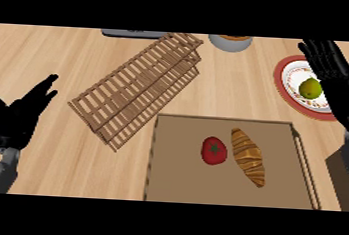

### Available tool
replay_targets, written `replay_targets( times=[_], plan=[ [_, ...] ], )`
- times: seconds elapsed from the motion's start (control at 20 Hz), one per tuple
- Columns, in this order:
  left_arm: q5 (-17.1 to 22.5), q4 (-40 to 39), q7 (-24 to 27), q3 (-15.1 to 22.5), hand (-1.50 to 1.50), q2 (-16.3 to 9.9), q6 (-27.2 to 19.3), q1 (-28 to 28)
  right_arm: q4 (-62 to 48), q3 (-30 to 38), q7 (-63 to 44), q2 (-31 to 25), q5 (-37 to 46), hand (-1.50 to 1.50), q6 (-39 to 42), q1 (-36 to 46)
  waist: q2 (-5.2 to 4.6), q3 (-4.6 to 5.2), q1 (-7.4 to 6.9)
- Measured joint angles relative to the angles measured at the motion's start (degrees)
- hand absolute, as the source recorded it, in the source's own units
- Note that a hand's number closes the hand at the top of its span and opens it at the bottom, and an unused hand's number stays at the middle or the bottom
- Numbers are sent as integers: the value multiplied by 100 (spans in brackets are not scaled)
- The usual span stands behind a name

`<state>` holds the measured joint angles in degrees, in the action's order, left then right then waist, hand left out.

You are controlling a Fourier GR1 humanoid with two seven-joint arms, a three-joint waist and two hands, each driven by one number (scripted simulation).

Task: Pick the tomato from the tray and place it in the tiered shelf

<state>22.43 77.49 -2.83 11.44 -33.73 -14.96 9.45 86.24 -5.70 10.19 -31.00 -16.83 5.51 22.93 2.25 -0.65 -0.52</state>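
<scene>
1. Your tomato (214,150) sits on the tray (189,185), left of centre on its brown surface. Red, with a green stem mark facing up. Nothing grips it.
2. A croissant (248,157) lies just beside the tomato on its right, long axis running roughly top to bottom of the head view. You cannot tell whether the two touch.
3. The tiered shelf (138,88), made of wooden slats, lies up and left of the tray, running diagonally across the counter (62,53). Its lower end comes near the tray's upper left corner.
4. Your right hand (329,61) shows at the view's right edge, fingers straight and spread, holding nothing. It hangs over the right part of a red-rimmed plate (284,90) and hides that part.
5. On that plate, a green-yellow round fruit (309,88) shows just left of the right hand's dark wrist.
6. Your left hand (19,116) shows at the lower left, fingers relaxed and pointing up and right, empty, well apart from the tray and near the shelf's lower end.
7. At the top edge: a grey cup (230,42), partly cut off, and a dark flat object (134,34) left of it, too cropped to name.
</scene>
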Motion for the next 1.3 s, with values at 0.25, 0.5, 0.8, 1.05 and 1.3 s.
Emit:
replay_targets(
  times=[0.25, 0.5, 0.8, 1.05, 1.3],
  plan=[
    [-150, 95, 27, 182, 0, 31, 27, -236, -5, 251, -876, -187, 616, -150, -1145, -562, -80, 208, 312],
    [-193, 63, 82, 441, 0, 173, 138, -567, -446, 475, -2003, -512, 1433, -150, -2356, -1548, -116, 281, 690],
    [-342, 47, 248, 701, 0, 388, 236, -681, 653, 108, -2221, 600, 1673, -150, -3495, -2441, -118, 202, 445],
    [-501, -68, 385, 792, 0, 528, 319, -621, 2010, -809, -3043, 804, 2461, -150, -3846, -3006, -165, 109, 256],
    [-597, -59, 276, 856, 0, 616, 325, -521, 2838, -1525, -4776, 486, 3121, -150, -3417, -2925, -194, 98, 115]
  ],
)
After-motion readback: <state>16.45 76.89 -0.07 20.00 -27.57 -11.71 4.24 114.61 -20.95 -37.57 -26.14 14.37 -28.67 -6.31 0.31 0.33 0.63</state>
